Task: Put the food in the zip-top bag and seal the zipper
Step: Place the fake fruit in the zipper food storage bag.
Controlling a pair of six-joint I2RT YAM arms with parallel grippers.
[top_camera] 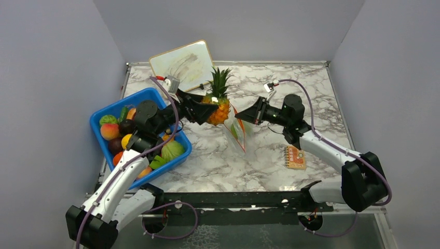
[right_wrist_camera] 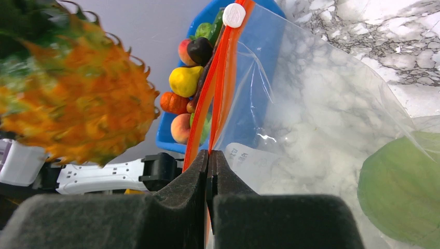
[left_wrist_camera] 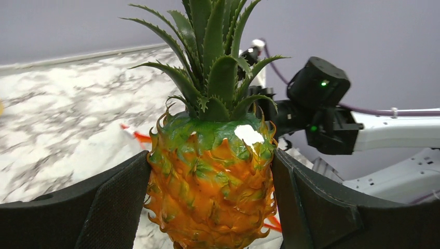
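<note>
My left gripper point(top_camera: 211, 110) is shut on a toy pineapple point(top_camera: 218, 106), orange with spiky green leaves, and holds it upright above the table; its pads press both sides of the pineapple point(left_wrist_camera: 210, 181). My right gripper point(top_camera: 240, 118) is shut on the orange-red zipper point(right_wrist_camera: 220, 78) at the rim of the clear zip-top bag point(top_camera: 238, 134), which hangs just right of the pineapple. In the right wrist view the bag point(right_wrist_camera: 321, 129) holds a green fruit point(right_wrist_camera: 399, 192). The pineapple point(right_wrist_camera: 72, 104) shows left of the zipper. A white slider point(right_wrist_camera: 234, 14) sits at the zipper's far end.
A blue tub point(top_camera: 106, 110) of toy fruits stands at the left, under my left arm. A framed whiteboard point(top_camera: 182, 63) leans at the back wall. A small orange notepad point(top_camera: 296, 157) lies on the marble table by my right arm.
</note>
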